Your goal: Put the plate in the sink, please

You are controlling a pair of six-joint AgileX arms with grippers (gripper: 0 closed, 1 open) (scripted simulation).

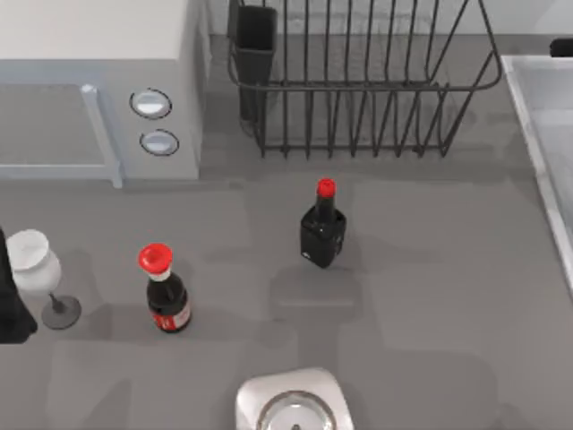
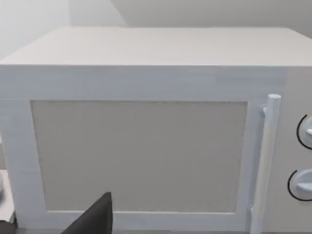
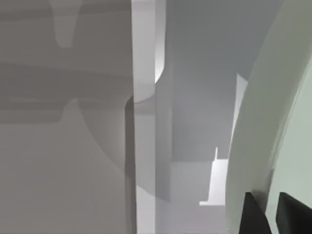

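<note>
The right gripper (image 3: 272,214) had its dark fingers pinched on the rim of the plate (image 3: 273,122), held on edge over the sink (image 1: 546,125) at the table's right. Carry nearly done, I'd say; next came lowering it inside and letting go.

The sink (image 1: 537,116) is cut off at the right edge; the silver rounded-square object (image 1: 291,403) at the bottom

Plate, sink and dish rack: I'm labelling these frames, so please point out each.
plate (image 3: 292,122), right wrist view, its pale green face.
sink (image 1: 548,134), top view, its white rim at the right edge.
dish rack (image 1: 358,116), top view, its front wires.
</note>
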